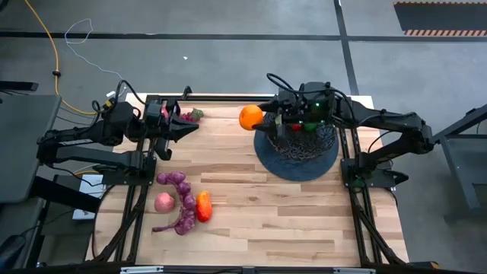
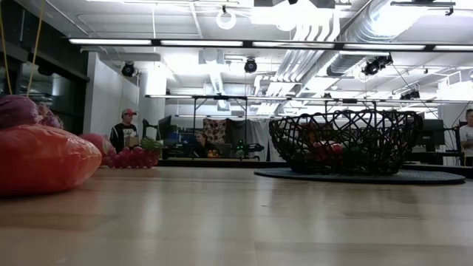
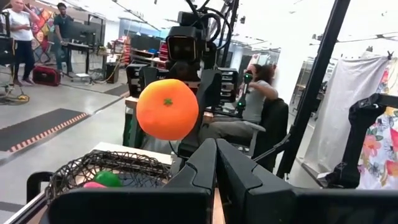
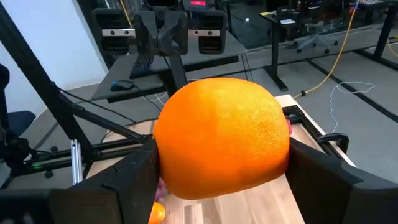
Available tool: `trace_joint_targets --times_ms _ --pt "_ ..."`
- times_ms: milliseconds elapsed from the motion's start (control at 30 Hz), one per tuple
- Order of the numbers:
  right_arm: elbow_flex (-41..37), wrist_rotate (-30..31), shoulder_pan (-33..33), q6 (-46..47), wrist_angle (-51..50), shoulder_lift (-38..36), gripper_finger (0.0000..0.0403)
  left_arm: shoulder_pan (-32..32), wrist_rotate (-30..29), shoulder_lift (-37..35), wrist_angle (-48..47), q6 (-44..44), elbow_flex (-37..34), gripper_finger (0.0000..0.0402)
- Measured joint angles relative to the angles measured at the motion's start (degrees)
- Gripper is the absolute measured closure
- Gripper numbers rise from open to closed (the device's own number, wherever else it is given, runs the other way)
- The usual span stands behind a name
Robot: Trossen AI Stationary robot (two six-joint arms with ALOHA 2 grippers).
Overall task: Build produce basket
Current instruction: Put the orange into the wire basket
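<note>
My right gripper (image 1: 264, 119) is shut on an orange toy fruit (image 1: 250, 117), which hangs in the air just left of the basket (image 1: 298, 144). The basket is a black wire-mesh bowl on a dark round disc (image 1: 293, 169), with red and green pieces inside (image 3: 109, 179). The orange fills the right wrist view (image 4: 221, 140). My left gripper (image 1: 185, 128) is shut and empty, raised near the table's far left. Loose produce lies on the table at the near left: purple pieces (image 1: 176, 181), a pink one (image 1: 164, 202) and an orange-red one (image 1: 203, 205). My right gripper pinches the orange fruit between its two fingers, one on each opposite side (image 4: 163, 171). The fingers (image 4: 323, 177) reach in about level from the table's right. The fruit is lifted clear of the table and of the basket, beside the basket's left rim.
A few small red and green pieces (image 1: 190, 116) lie at the far left edge, close to my left gripper. Bare wood stretches across the table's middle and near right. Black frame bars run along both sides of the table. People stand in the room beyond.
</note>
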Motion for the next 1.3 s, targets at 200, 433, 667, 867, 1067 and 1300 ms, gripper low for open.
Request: trace_joint_targets --times_ms 200,433,667,867,1067,1300 --pt "0.0 4.3 -0.4 3.6 -3.7 0.0 0.0118 0.0 -1.5 0.0 -0.3 2.1 0.0 0.0401" --pt "-0.5 15.1 -5.6 6.3 -31.9 0.7 0.0111 0.0 -3.7 0.0 -2.0 2.5 0.0 0.0401" --pt "-11.0 17.7 -13.0 8.2 -50.9 0.6 0.0107 0.0 -4.0 0.0 -2.5 2.5 0.0 0.0401" --pt "-20.3 20.4 -17.1 1.8 -50.8 0.6 0.0107 0.0 -4.0 0.0 -2.9 2.5 0.0 0.0401" --pt "-23.7 25.6 -19.1 -4.9 -49.9 0.6 0.0106 0.0 -4.0 0.0 -2.9 2.5 0.0 0.0401" --pt "-23.7 24.8 -19.3 -4.9 -48.7 0.6 0.0106 0.0 -4.0 0.0 -2.9 2.5 0.0 0.0401"
